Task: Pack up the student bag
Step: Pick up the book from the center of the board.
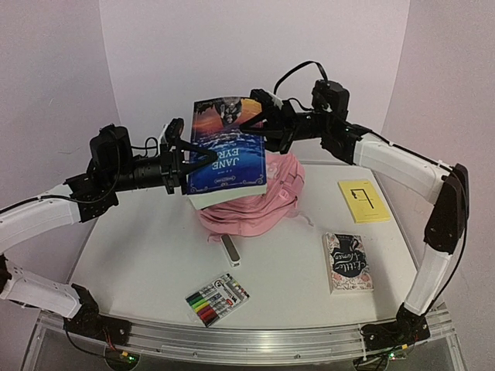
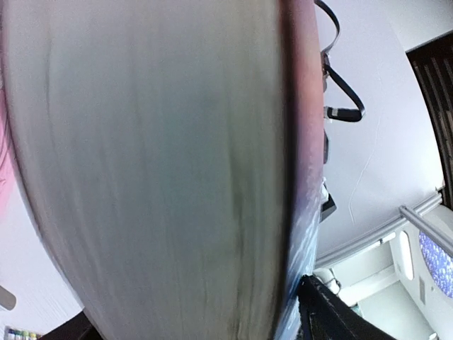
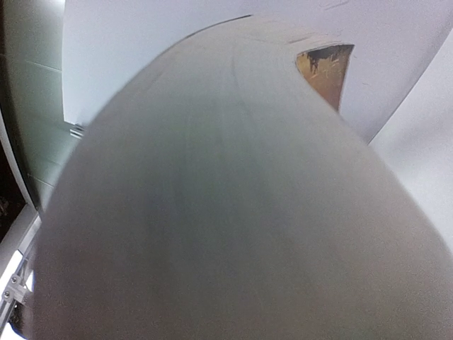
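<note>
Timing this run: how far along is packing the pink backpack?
Done: nothing visibly packed; the soft pink fabric backpack hides its inside. In hand: the right gripper holds the blue Jane Eyre paperback above it, left gripper straddling its edge. Remaining: floral Little Women book, yellow pad, marker pack, white bar.

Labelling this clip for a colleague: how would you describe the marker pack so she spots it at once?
On the white table, look near the front edge, in front of the pink backpack. The marker pack lies slanted, left of the floral paperback; only it shows a row of coloured pens.
</note>
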`<action>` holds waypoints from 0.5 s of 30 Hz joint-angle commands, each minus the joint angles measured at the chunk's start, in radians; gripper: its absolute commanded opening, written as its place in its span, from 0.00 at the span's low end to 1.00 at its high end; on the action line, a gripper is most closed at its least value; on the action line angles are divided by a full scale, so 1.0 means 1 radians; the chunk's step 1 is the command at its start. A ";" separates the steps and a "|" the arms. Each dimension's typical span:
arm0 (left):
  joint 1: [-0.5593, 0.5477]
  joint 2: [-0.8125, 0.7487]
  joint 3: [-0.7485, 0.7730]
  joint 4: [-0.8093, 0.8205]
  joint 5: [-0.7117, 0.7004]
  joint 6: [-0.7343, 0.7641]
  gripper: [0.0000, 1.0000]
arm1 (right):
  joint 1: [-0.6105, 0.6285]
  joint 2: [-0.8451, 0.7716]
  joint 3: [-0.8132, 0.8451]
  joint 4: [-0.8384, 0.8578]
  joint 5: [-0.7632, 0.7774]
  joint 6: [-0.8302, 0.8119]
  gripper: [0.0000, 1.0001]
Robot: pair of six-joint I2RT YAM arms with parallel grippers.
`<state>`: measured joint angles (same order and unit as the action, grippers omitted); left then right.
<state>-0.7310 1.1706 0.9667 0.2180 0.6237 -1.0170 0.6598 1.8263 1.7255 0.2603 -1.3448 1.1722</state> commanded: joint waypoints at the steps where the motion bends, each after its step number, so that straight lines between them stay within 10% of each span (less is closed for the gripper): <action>1: 0.012 0.030 0.048 0.040 0.033 -0.020 0.65 | 0.008 -0.111 0.019 0.091 0.000 -0.013 0.00; 9: 0.024 -0.025 -0.004 0.054 -0.013 -0.050 0.14 | -0.037 -0.105 0.076 -0.416 0.140 -0.317 0.01; 15: 0.026 -0.017 -0.007 0.014 -0.089 -0.060 0.00 | -0.078 -0.128 0.102 -0.704 0.342 -0.531 0.72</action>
<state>-0.7270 1.1790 0.9534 0.2445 0.6651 -1.0730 0.6339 1.7944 1.7594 -0.2191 -1.2018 0.8338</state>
